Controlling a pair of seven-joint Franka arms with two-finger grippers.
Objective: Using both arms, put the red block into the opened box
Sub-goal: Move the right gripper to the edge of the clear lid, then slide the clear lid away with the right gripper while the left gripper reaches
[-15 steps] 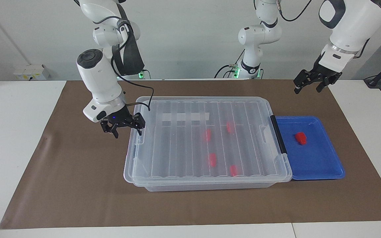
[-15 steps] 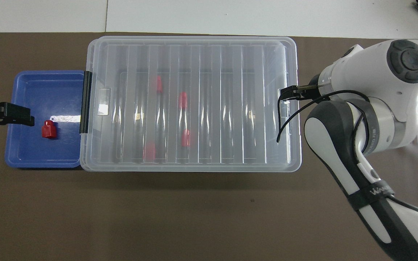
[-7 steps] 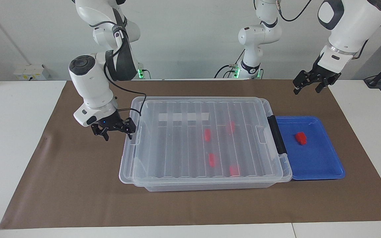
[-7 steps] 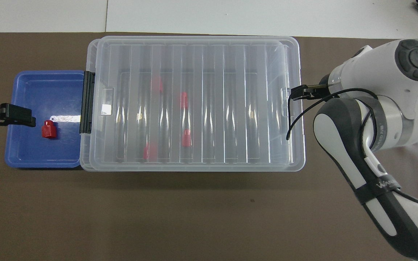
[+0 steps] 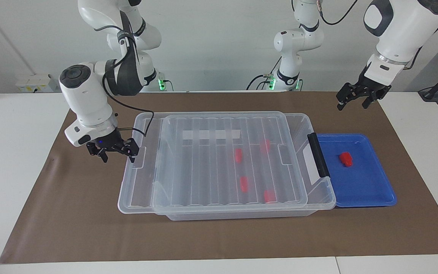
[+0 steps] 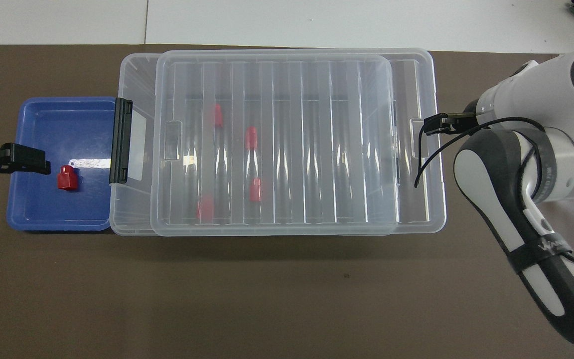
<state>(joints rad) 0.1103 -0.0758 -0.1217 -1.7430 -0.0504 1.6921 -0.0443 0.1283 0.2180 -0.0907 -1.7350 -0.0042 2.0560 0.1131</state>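
My left gripper (image 5: 353, 103) hangs in the air with its fingers spread and nothing between them, over the outer rim of the shallow blue tray (image 5: 371, 190). The red block (image 5: 345, 159) lies below it on the tray floor, apart from the fingertips and a little toward the box from them. It is a chunky, glossy plastic piece with a narrower stub on one end. My right gripper (image 5: 118, 155) is low at the other end of the table, fingers spread too, tips right at the end lip of the ribbed clear lid (image 5: 211, 160); I cannot tell whether they touch it. The lid sits skewed off toward that gripper, leaving a strip of the clear plastic box (image 5: 303, 121) uncovered beside its black handle (image 5: 318, 154). Four more red blocks (image 5: 244, 183) show blurred through the ribs, inside the box on a matte brown mat (image 5: 70, 213)
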